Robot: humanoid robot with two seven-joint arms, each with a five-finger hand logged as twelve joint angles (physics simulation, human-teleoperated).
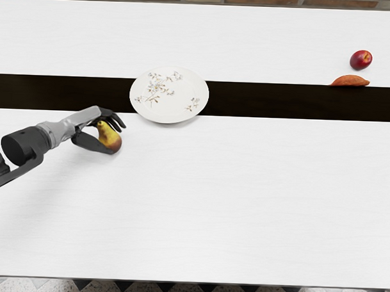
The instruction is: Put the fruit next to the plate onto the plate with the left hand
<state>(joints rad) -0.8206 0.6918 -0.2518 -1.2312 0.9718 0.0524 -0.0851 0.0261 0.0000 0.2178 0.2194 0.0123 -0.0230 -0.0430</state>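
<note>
Pear — held fast by the left robot hand near the counter's left edge — apparently secured for transfer to the plate.

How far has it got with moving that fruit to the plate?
Done: the left hand grips the pear. In hand: the pear sits in its curled fingers, beside the plate, not over it. Left: carrying it across and setting it down; the plate holds no fruit yet.
</note>
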